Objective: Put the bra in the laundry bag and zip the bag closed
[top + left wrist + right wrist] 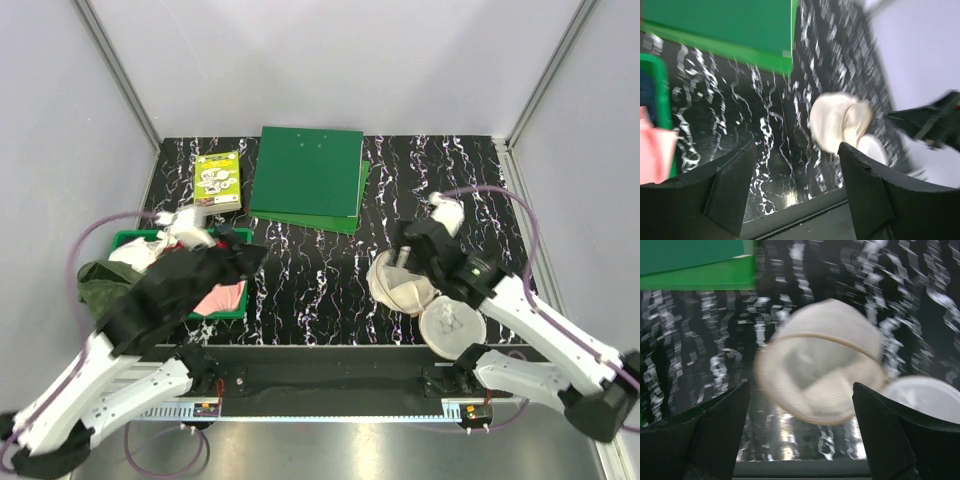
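The laundry bag (402,285) lies unzipped at the right, its mesh half gaping. Its other disc (452,325), with a small black print, lies flat nearer the front edge. The bag shows in the left wrist view (837,122) and in the right wrist view (820,365). The bra (220,298), a pink fabric, lies in the green basket (130,238), partly hidden by my left arm; it also shows in the left wrist view (655,155). My left gripper (250,258) (795,190) is open and empty beside the basket. My right gripper (402,255) (800,430) is open and empty just above the bag.
An olive-green garment (100,280) and other cloths fill the basket. Green folders (307,175) and a small green book (217,180) lie at the back. Grey walls close in the left, back and right sides.
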Controlling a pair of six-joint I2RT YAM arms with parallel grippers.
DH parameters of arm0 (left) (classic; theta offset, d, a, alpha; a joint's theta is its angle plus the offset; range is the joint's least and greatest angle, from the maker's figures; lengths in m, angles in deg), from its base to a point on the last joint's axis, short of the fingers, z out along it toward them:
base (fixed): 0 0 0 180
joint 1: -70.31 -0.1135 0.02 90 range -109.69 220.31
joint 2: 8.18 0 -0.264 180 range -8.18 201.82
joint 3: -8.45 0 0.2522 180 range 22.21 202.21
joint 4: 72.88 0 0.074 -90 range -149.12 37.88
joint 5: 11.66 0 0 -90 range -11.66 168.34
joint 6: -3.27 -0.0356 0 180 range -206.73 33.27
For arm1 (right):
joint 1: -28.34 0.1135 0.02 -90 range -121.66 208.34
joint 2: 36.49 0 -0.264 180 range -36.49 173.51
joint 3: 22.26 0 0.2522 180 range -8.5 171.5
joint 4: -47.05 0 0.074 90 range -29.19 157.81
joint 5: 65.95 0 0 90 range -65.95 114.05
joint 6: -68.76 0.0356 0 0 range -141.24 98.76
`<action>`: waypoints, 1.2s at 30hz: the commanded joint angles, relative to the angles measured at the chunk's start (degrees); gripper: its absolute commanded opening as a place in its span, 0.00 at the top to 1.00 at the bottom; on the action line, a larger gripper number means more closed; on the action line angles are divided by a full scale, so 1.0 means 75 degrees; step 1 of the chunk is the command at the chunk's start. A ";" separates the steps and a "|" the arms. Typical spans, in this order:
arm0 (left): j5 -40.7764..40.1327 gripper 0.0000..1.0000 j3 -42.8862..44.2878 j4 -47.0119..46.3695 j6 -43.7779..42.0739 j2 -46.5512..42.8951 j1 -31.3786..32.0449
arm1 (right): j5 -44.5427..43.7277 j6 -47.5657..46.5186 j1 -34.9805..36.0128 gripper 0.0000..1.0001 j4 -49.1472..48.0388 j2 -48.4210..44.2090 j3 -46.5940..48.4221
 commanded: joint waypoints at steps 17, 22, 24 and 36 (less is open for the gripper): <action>-0.1033 0.25 0.2031 0.2548 -0.0109 -0.3725 -0.0002 | 0.2135 -0.4504 0.4261 0.00 -0.7922 0.8683 0.5075; -0.1138 0.26 0.2183 0.2959 0.0055 -0.3690 0.0010 | 0.2134 -0.4575 0.4273 0.00 -0.8205 0.9470 0.5719; -0.1185 0.26 0.2277 0.3111 0.0032 -0.3631 0.0010 | 0.2297 -0.4493 0.4284 0.00 -0.8216 0.9752 0.5907; -0.1397 0.23 0.2477 0.3569 -0.0027 -0.3186 0.0045 | 0.2394 -0.4821 0.4261 0.00 -0.7913 1.0373 0.6188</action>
